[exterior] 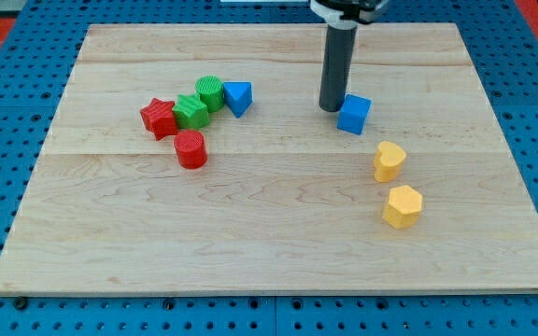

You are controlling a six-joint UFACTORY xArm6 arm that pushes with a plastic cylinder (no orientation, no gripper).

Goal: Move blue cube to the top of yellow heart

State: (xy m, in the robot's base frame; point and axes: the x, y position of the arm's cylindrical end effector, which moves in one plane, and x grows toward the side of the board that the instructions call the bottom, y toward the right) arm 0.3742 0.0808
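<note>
- Nearest the view's bottom, the wooden worktop (250, 252) lies bare across its front strip; nothing there bears on the task.
- Next up, on the view's right, sits a yellow hexagonal block (403, 205), with the yellow heart (389, 161) just above it, the two near one another but apart.
- On the view's left, level with the heart, a red cylinder (191, 148) stands just below a cluster: red star (159, 118), green star-like block (191, 111), green cylinder (210, 92) and a blue triangular block (238, 97), all well apart from the task's things.
- The blue cube (353, 114) rests above the yellow heart and a little to the view's left of it, near but not touching.
- My tip (331, 108) stands right at the cube's left edge, touching or as good as touching; I cannot tell which.
- There is no hand on this rig, so its state cannot be told; the rod alone does the pushing.
- Judged from this layout, the task looks nearly done: the cube is already on the heart's top side. What may remain is a small nudge toward the view's right to line it up squarely over the heart.
</note>
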